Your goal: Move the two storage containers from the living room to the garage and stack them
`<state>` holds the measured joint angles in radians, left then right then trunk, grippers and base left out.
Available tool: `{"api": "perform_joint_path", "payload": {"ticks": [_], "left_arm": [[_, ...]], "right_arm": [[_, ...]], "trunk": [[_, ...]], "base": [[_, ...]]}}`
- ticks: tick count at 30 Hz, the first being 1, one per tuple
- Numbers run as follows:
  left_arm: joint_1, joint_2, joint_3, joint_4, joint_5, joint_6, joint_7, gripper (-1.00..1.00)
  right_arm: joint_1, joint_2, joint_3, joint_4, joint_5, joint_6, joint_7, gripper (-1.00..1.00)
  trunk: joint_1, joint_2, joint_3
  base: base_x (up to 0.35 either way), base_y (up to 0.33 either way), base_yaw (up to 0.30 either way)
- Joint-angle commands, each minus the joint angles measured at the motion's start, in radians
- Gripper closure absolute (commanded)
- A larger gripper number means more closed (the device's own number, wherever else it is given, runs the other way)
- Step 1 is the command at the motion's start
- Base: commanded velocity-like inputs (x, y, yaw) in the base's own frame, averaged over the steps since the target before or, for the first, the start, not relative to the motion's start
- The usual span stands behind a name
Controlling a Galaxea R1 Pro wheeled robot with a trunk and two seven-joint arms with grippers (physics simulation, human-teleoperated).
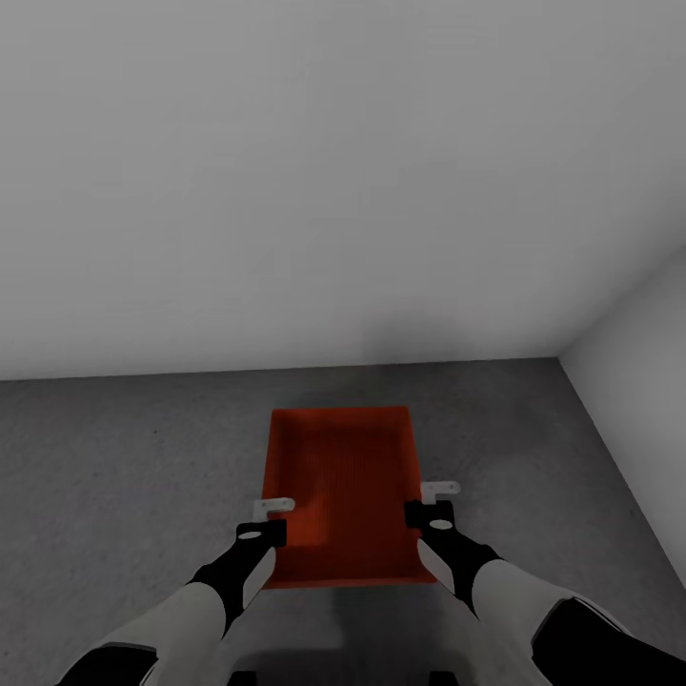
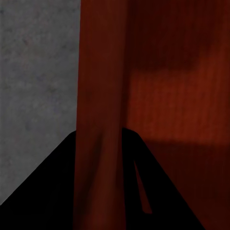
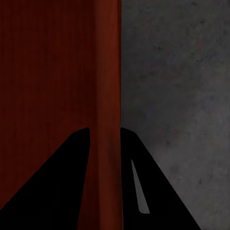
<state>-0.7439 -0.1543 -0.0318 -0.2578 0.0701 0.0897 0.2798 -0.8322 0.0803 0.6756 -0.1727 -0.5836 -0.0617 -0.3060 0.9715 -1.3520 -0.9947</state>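
The left gripper [image 1: 273,514] pinches the left wall of the red box [image 1: 345,486]. The right gripper [image 1: 433,502] pinches its right wall. The box is over the grey floor [image 1: 114,457], near the wall [image 1: 286,191].

Both our arms stretched forward and down, roughly parallel, white forearms, black wrists. Left gripper [image 1: 272,505] clamped on left wall of storage container [image 1: 343,476], one finger each side of wall. Right gripper [image 1: 440,491] same deal on right wall, fingers [image 3: 57,191] straddling it in wrist view.
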Motion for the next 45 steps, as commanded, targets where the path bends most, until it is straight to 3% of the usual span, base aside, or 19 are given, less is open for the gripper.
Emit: {"api": "perform_joint_path", "payload": {"ticks": [1, 23, 28, 36, 45], "left_arm": [[0.0, 0.001, 0.012, -0.005, -0.013, 0.007, 0.05, 1.0], [0.0, 0.001, 0.012, -0.006, -0.013, 0.007, 0.047, 1.0], [0.0, 0.001, 0.012, -0.006, -0.013, 0.007, 0.047, 1.0], [0.0, 0.001, 0.012, -0.006, -0.013, 0.007, 0.047, 1.0], [0.0, 0.001, 0.012, -0.006, -0.013, 0.007, 0.047, 1.0]], "right_arm": [[-0.001, -0.01, -0.014, 0.07, -0.015, -0.007, -0.062, 1.0], [-0.001, -0.011, -0.014, 0.07, -0.015, -0.007, -0.062, 1.0], [-0.001, -0.011, -0.014, 0.07, -0.015, -0.007, -0.062, 1.0], [-0.001, -0.011, -0.014, 0.07, -0.015, -0.007, -0.062, 1.0], [-0.001, -0.011, -0.014, 0.07, -0.015, -0.007, -0.062, 1.0]], "trunk": [[0.0, 0.0, 0.0], [0.0, 0.0, 0.0], [0.019, -0.035, -0.016], [0.019, -0.035, -0.016], [0.054, -0.098, -0.044]], "base": [[0.0, 0.0, 0.0], [0.0, 0.0, 0.0], [0.0, 0.0, 0.0], [0.0, 0.0, 0.0], [0.0, 0.0, 0.0]]}}
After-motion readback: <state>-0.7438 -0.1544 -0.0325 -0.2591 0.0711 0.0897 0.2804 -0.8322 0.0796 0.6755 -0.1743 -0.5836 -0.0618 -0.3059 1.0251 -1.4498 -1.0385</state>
